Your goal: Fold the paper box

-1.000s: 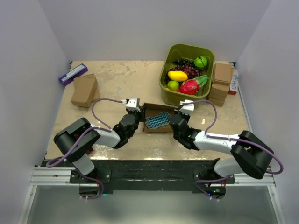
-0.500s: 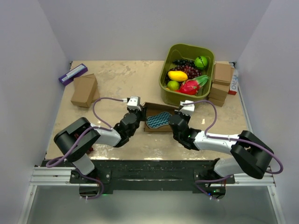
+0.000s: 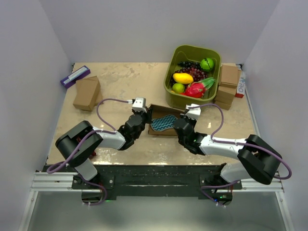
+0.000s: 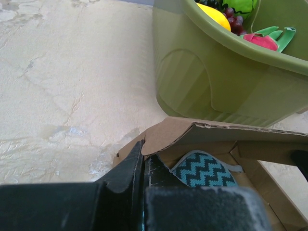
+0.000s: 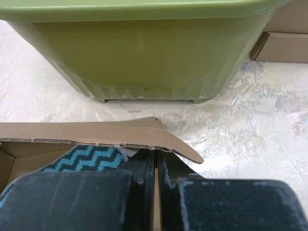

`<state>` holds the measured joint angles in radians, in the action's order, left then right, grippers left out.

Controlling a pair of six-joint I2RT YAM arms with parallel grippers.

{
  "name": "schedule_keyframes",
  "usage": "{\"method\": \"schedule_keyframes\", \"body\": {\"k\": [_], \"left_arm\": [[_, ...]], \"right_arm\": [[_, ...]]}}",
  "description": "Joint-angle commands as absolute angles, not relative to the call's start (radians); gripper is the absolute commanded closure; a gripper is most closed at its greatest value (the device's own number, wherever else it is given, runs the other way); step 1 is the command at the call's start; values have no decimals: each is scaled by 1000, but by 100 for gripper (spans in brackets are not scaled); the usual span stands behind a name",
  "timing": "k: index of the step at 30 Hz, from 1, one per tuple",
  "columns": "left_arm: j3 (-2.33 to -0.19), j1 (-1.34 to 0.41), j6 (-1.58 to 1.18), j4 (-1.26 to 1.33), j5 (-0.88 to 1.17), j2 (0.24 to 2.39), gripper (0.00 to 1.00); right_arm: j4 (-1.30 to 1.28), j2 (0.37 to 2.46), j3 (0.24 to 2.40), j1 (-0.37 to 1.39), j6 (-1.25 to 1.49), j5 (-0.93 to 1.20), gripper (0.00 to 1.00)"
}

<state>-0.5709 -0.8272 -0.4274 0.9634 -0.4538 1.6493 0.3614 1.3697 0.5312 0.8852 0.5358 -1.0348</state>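
Since a second ago, the left hand (image 4: pixel 143 150) has crept slightly forward and rightward at the left end of the plain brown corrugated cardboard mailer box (image 4: pixel 178 134); the right hand (image 5: pixel 156 155) has barely stirred. Both hands appear pinched tight on the box's end walls, a sliver of cardboard showing between the right fingers. I judge the sides are being drawn upright, the fold only partly done. The box lies on the beige desk (image 3: pixel 120 82) just before the olive-green plastic bin (image 5: pixel 144 48), open-topped, its back flap leaning over a teal zigzag-patterned cloth (image 4: pixel 207 173) inside.
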Motion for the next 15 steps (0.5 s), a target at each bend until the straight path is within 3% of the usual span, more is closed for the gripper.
{"method": "schedule_keyframes", "body": {"k": [1, 15], "left_arm": [[-589, -903, -531, 1081, -210, 1664, 100], [-630, -936, -558, 1106, -189, 1721, 100]], "right_arm": [[345, 1394, 526, 933, 604, -870, 100], [336, 1408, 526, 937, 621, -879, 100]]}}
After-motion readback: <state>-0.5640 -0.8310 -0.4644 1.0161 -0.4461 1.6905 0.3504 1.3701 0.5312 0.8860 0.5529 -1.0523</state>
